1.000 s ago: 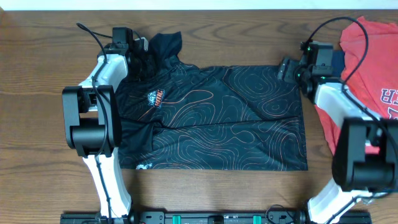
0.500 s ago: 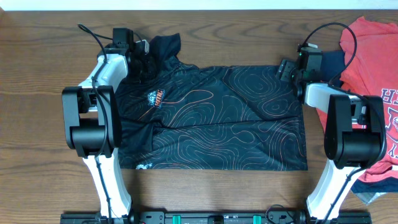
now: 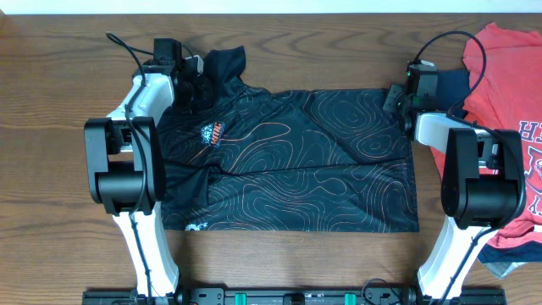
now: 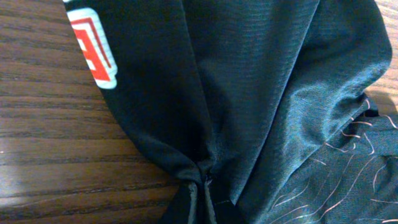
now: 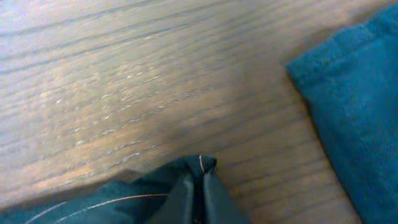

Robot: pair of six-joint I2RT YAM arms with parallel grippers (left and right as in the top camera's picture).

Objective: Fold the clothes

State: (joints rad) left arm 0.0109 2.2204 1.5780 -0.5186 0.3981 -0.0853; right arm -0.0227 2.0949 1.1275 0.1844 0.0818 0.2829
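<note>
The clothes are a black shirt with thin orange-and-white contour lines, spread flat on the wooden table. My left gripper is at its far left end, shut on a bunched fold of the black fabric; the left wrist view shows the fingertips pinched together on it, near a red-and-white logo. My right gripper is at the shirt's far right corner. There its fingers are shut on the corner tip, which pokes out above them.
A red shirt with white lettering lies at the table's right edge, close behind the right arm. A dark blue cloth lies next to it, just right of the pinched corner. Bare wood shows left of the left arm.
The right gripper has closed on the shirt's far right corner; half a second ago its jaws stood apart there. The left gripper and the shirt have not moved.
</note>
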